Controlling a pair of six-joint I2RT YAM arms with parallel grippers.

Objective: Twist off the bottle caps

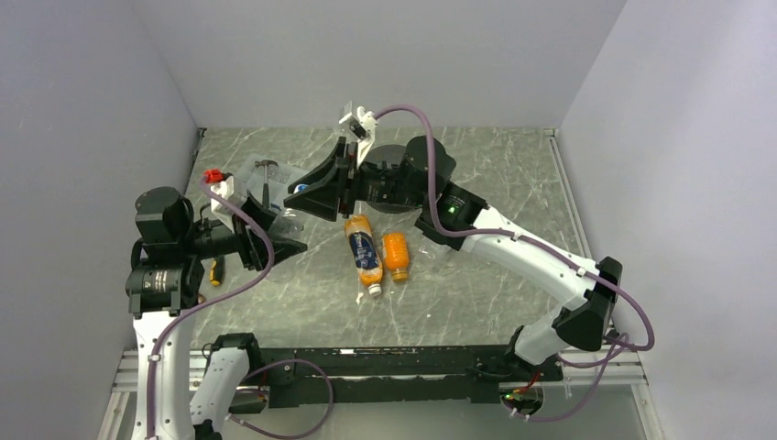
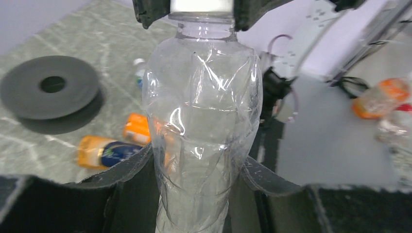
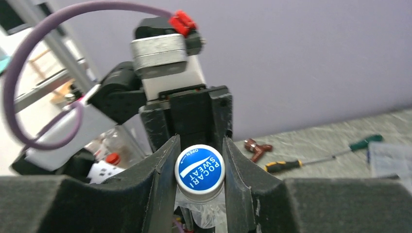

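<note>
Up off the table (image 1: 476, 174), between my two arms, the clear bottle (image 2: 204, 121) sits in my left gripper (image 2: 197, 170), jaws squeezed on its lower body. It looks like thin, light plastic (likely to dent and slip if pinched hard), so I judge the stiff neck end the safer hold. My right gripper (image 3: 200, 162) is clamped on the blue-topped cap (image 3: 199, 174), jaws only cap-wide apart

White-shelled arms (image 1: 536, 255), black joints (image 1: 426, 170) — purple cables (image 3: 35, 44), one red plug (image 3: 182, 20).
</note>
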